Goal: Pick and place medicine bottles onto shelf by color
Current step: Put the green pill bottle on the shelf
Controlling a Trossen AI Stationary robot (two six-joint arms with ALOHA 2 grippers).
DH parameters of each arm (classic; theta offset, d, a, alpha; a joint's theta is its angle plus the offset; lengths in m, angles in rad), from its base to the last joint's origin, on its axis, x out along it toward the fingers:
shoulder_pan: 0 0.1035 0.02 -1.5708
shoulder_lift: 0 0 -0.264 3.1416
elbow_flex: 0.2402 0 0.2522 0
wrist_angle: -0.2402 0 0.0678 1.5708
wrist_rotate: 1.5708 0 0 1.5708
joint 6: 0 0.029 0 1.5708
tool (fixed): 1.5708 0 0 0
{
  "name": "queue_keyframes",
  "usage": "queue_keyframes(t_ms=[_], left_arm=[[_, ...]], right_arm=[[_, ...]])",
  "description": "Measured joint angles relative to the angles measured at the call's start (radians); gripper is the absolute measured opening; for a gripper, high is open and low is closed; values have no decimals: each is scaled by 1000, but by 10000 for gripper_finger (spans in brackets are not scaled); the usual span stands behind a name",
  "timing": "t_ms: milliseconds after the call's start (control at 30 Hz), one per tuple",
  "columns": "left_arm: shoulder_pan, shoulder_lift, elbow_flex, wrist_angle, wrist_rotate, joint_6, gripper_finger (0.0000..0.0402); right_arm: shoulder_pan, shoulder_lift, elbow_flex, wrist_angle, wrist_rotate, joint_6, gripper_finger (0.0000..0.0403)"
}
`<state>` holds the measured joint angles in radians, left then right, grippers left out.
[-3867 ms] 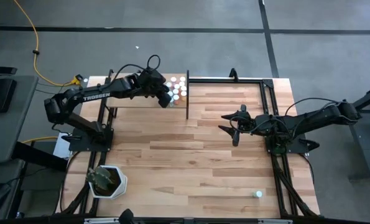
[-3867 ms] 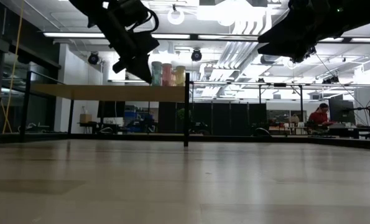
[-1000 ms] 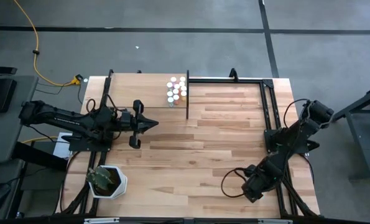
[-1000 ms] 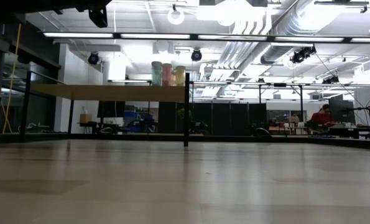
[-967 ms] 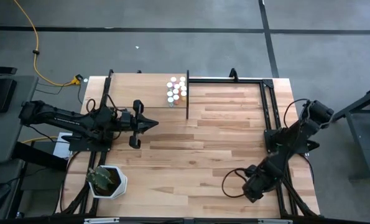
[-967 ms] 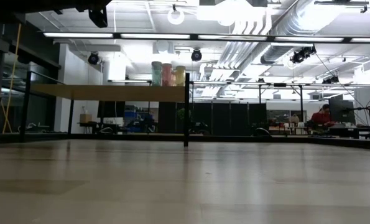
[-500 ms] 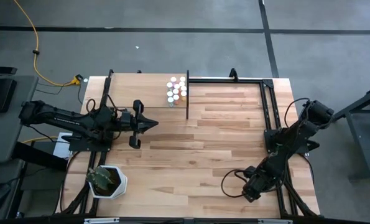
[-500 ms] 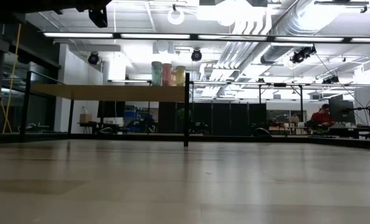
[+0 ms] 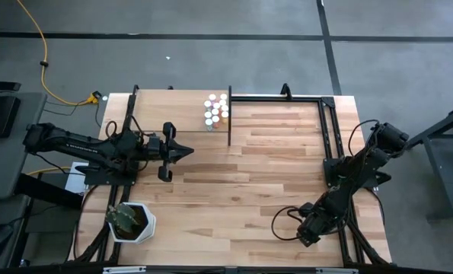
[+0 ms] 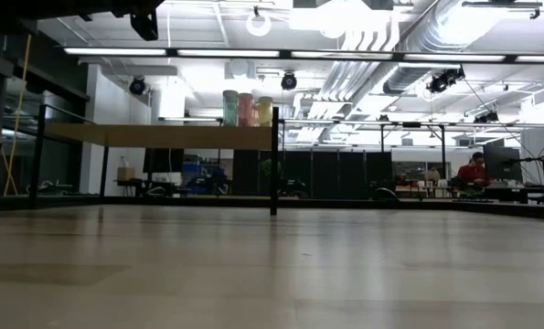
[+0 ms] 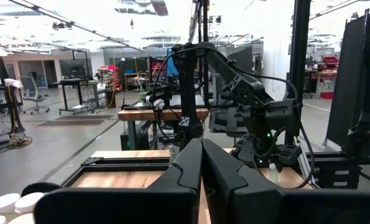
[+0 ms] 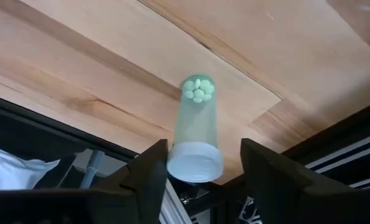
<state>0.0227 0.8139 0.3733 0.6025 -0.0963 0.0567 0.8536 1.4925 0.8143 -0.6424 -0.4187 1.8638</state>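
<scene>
One pale-green bottle (image 12: 196, 127) between right gripper (image 12: 200, 165) spread fingers, untouched; left gripper (image 11: 202, 163) fingers pressed together

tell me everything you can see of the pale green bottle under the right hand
The pale green, see-through plastic medicine bottle stands upright on the striped wooden tabletop, near the table's black frame rail. It has a round white cap facing the wrist camera, and a cluster of small pale tablets shows at its base. The right hand hangs over it with a finger on either side of the cap, open and not visibly touching it. In the high view the arm hides the bottle.
</scene>
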Motion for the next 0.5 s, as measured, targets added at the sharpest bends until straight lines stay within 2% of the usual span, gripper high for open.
queue_keyframes(t_ms=[300, 500], left_arm=[[0, 0, 0, 0, 0, 0, 0], [0, 0, 0, 0, 0, 0, 0]], right_arm=[[-17, 0, 0, 17, -14, -32, 110], [-42, -9, 1, 99, -61, -121, 101]])
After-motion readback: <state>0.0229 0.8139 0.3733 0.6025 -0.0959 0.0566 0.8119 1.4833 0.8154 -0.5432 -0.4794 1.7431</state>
